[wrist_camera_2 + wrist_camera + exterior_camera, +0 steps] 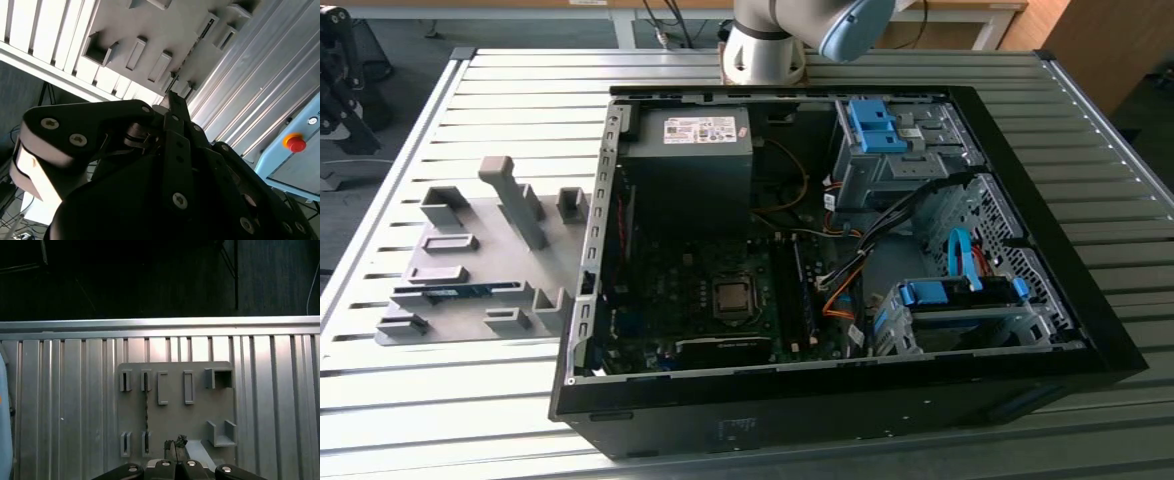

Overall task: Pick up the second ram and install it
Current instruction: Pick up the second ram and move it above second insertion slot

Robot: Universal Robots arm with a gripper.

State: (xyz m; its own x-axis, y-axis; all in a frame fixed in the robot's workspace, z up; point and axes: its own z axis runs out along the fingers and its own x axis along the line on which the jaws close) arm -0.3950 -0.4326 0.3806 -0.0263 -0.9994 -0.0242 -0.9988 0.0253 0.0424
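The second ram [454, 292] is a thin blue stick standing on edge in slotted holders on the grey fixture plate [480, 225], at the exterior view's left of the computer case. In the first wrist view the ram [146, 412] appears edge-on as a dark line between two slots. My gripper [175, 447] hangs high above the plate, a little to one side of the ram. In the second wrist view the gripper [171, 97] has its fingers together with nothing between them.
The open black computer case [1067, 250] lies on the slatted metal table [520, 90], showing its motherboard [720, 300], power supply [687, 140] and blue drive cages [874, 125]. The arm's base [767, 45] stands behind the case. A red stop button [296, 144] sits on a light blue teach pendant.
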